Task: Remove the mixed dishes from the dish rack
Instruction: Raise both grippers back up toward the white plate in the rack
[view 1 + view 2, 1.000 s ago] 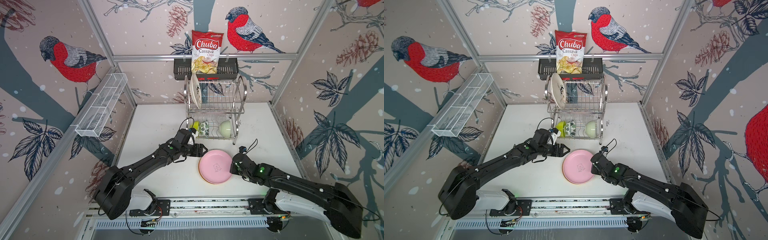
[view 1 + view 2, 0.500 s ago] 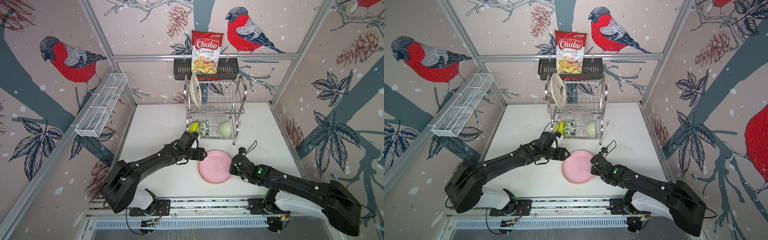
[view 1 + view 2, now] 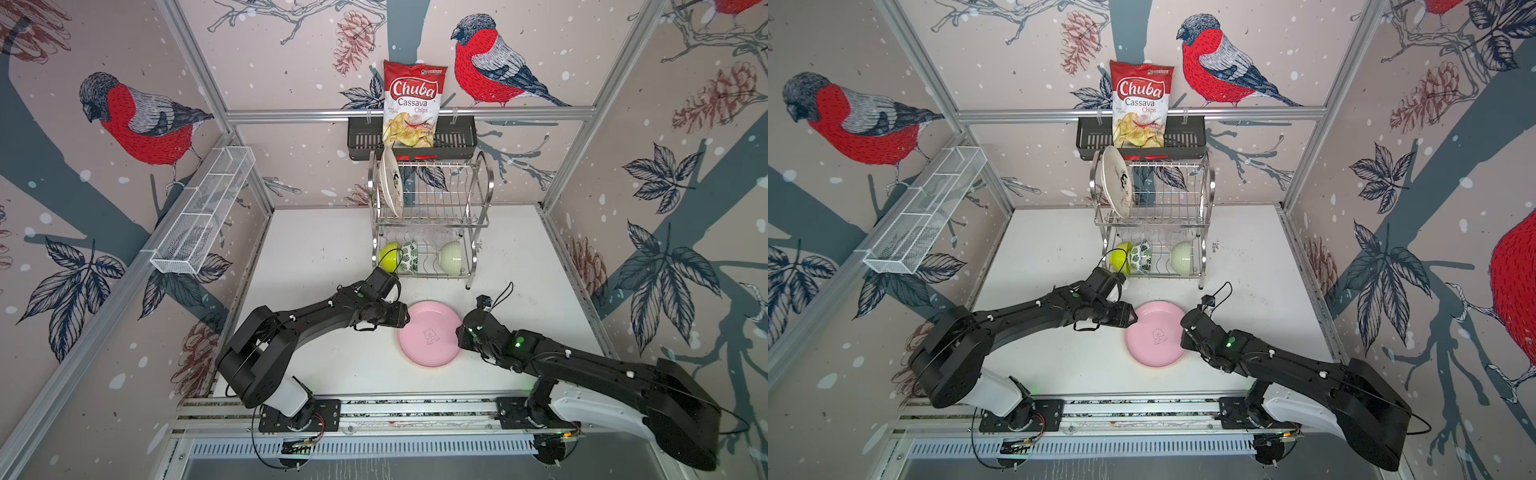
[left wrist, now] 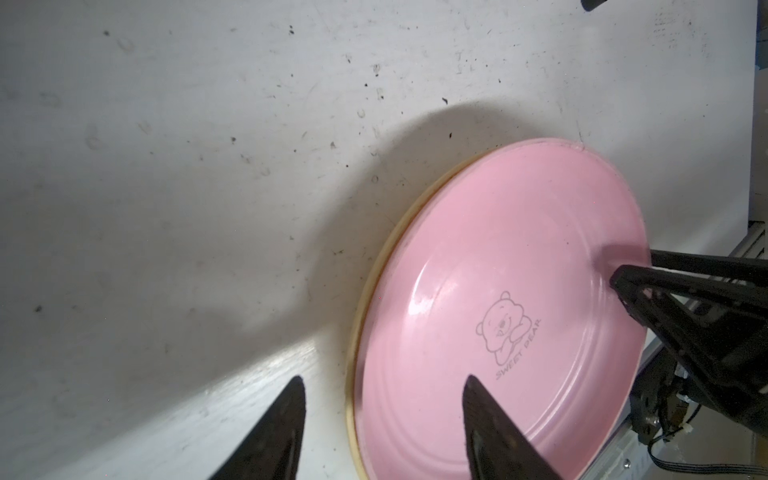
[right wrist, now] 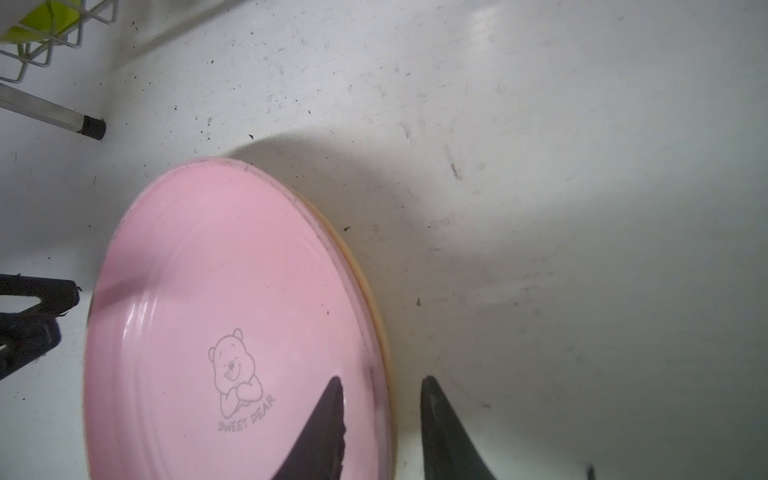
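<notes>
my left claw (image 4: 384, 377) and right claw (image 5: 383, 379), both apart, straddle the pink plate (image 5: 208, 270); backing out crooked, i'd drag it askew.

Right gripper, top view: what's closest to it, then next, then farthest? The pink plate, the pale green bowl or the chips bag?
From the right gripper:
1. The pink plate, at its fingertips, flat on the table.
2. The pale green bowl, in the lower tier of the dish rack.
3. The chips bag, high in the black basket behind.
</notes>
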You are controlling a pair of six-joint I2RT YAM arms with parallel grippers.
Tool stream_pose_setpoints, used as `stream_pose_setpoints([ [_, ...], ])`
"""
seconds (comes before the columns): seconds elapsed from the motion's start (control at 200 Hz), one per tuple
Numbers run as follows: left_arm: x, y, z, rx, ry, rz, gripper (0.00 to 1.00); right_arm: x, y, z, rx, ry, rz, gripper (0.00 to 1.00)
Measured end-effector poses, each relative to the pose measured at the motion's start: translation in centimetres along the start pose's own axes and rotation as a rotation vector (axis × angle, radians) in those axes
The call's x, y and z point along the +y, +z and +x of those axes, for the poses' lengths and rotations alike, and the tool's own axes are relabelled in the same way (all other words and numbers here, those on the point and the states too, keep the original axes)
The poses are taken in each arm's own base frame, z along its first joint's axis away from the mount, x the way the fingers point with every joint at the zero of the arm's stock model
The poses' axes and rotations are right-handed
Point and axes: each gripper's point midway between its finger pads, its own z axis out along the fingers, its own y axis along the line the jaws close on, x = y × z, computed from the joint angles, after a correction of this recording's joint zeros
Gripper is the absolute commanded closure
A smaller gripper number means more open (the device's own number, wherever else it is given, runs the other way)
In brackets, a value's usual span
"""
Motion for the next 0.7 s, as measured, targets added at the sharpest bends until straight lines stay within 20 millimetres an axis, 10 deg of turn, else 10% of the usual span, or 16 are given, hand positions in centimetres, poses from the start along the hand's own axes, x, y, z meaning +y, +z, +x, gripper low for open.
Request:
stream_pose_setpoints([
  [0.35,-0.8,-2.4,-1.5,-0.083,0.019,-0.003,0.42,1.4,-4.8,-5.3,-0.19,0.013,-0.03,0.46],
  [0.515,-2.6,-7.4,-4.0,-0.253,0.054,0.019,0.43,2.6,-7.8,-7.8,-0.275,-0.001,-0.046,0.46],
  [0.7,-3.6,-13.7,-6.0,-0.472,0.067,0.015,0.4,9.0,-14.0,-10.9,-0.411,-0.095,-0.165,0.4],
])
